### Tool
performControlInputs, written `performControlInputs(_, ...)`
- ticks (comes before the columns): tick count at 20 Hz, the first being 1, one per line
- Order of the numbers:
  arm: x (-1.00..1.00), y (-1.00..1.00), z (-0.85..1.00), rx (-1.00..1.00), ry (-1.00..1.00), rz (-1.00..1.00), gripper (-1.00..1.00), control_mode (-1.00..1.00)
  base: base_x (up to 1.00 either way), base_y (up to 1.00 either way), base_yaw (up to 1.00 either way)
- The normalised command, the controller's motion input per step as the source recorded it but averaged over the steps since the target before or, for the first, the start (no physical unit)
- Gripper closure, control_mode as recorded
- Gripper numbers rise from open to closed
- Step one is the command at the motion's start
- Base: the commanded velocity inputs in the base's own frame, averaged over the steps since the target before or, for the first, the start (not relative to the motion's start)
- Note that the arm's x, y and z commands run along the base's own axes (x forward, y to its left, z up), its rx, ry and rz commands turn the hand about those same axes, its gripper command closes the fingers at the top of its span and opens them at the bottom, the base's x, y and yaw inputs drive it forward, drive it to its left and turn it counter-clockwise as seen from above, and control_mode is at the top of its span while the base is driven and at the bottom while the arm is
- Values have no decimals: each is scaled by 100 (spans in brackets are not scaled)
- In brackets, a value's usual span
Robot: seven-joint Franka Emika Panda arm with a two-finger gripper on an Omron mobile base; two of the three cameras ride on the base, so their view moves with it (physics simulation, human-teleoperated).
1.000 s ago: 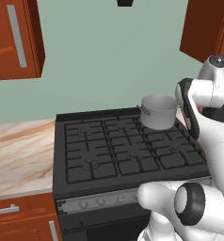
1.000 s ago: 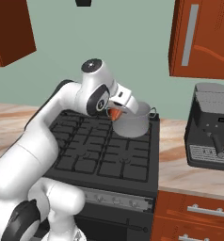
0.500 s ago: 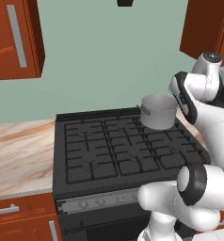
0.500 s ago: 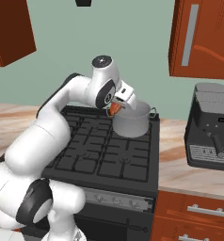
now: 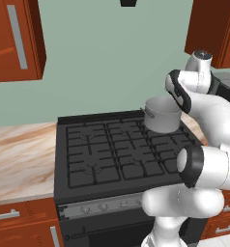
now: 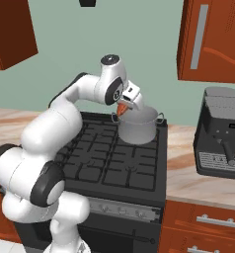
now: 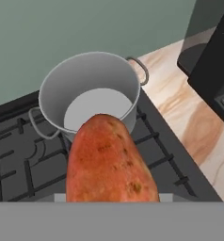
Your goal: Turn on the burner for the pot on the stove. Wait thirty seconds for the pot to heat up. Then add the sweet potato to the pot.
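Note:
The silver pot (image 6: 137,128) (image 5: 161,116) (image 7: 57,92) stands on the back right burner of the black stove (image 6: 114,163) (image 5: 112,154) (image 7: 20,155). It looks empty inside. My gripper (image 6: 124,105) is shut on the orange-red sweet potato (image 6: 121,109) (image 7: 109,162) and hovers just above the pot's near-left rim. In the hand view the sweet potato covers the fingertips and overlaps the pot's front wall. Silver knobs (image 5: 102,206) (image 6: 122,210) line the stove's front strip.
A black coffee machine (image 6: 223,133) (image 7: 212,52) stands on the marble counter (image 6: 183,168) right of the stove. More counter (image 5: 20,154) lies to the stove's left. Wooden cabinets (image 5: 15,38) (image 6: 213,39) hang above on both sides.
The arm's elbow and upper links have swung up and in toward the pot. The hand with the sweet potato has stayed near the pot's rim, shifting slightly over it.

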Motion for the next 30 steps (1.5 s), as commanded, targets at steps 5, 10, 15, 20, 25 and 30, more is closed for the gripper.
performControlInputs(5, 43, 0, -40, 0, 9, 0, 100, -100, 0, 0, 0)
performControlInputs(10, 42, 0, -35, 0, 9, 0, 100, -100, 0, 0, 0)
performControlInputs(15, 52, 0, -22, 0, 7, 0, 100, -100, 0, 0, 0)
performControlInputs(20, 57, 0, -8, 0, 8, 0, 100, -100, 0, 0, 0)
performControlInputs(25, 58, -1, -12, 0, 12, 0, 100, -100, 0, 0, 0)
performControlInputs(30, 40, -7, -30, 0, 17, 0, 100, -100, 0, 0, 0)
